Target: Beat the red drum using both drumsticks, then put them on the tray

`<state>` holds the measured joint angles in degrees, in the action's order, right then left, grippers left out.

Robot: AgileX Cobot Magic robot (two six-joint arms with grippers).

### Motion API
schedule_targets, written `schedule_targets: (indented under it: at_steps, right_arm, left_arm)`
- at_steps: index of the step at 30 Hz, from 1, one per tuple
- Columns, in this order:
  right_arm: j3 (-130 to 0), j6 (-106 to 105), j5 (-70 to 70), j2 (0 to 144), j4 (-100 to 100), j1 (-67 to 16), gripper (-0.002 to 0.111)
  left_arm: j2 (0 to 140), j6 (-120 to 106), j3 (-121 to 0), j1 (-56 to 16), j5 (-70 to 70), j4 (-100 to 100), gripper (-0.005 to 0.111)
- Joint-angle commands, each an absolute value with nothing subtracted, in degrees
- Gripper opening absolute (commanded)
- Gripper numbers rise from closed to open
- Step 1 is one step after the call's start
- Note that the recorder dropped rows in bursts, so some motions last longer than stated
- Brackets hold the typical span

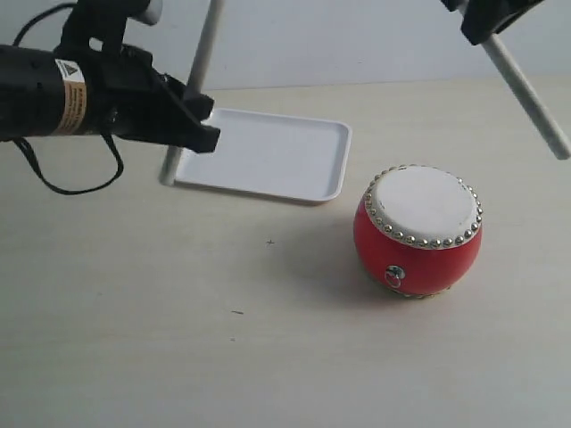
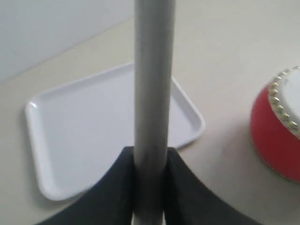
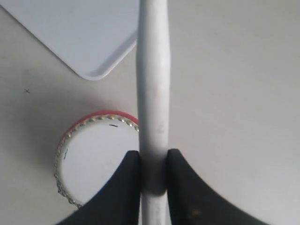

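Note:
The red drum stands on the table at the right, white skin up; it also shows as the drum and the drum in the wrist views. The white tray lies behind and to its left. My left gripper is shut on a pale drumstick that runs steeply past the tray's left end; up close, the gripper pinches the drumstick over the tray. My right gripper, high at the right, is shut on the other drumstick. In its wrist view the gripper clamps the drumstick above the drum's edge.
The pale table spreads wide in front of the drum and tray. A black cable hangs below the left arm. A corner of the tray shows beyond the drum in the right wrist view. A pale wall rises behind the table.

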<state>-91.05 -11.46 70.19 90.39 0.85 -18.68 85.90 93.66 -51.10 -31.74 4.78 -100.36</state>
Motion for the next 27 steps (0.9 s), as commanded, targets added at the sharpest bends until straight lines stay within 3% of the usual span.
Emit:
schedule_targets:
  at_steps: [1,3,7,13,18,23,27]
  right_arm:
    - [-87.8,-9.84,69.96,85.61,2.11,-18.51,0.0]
    - [-86.28,-9.84,69.96,84.0,2.11,-18.51,0.0]
    - [-83.22,-9.2,69.96,83.16,4.71,-18.51,0.0]
    - [-77.34,-8.25,69.96,83.26,3.97,-18.51,0.0]
    - [-69.81,-8.25,69.96,83.26,2.57,-18.63,0.0]
    - [-62.29,-8.25,69.96,81.28,2.16,-18.63,0.0]
    - [-57.37,-8.25,69.96,79.05,0.0,-18.63,0.0]
  left_arm:
    - [85.31,87.05,-54.22,-32.73,-15.81,-98.85,0.0]
    - [85.53,75.8,-55.76,-32.46,-25.21,-88.36,0.0]
    - [87.75,38.47,-65.26,-32.16,-45.48,-49.39,0.0]
    - [90.36,-0.36,-74.37,-33.01,-55.19,-5.86,0.0]
    - [91.35,-2.02,-74.61,-39.51,-58.03,-2.74,0.0]
    - [96.5,-2.04,-74.74,-51.09,-57.57,-4.7,0.0]
    - [101.8,-2.54,-79.2,-53.82,-59.19,-5.69,0.0]
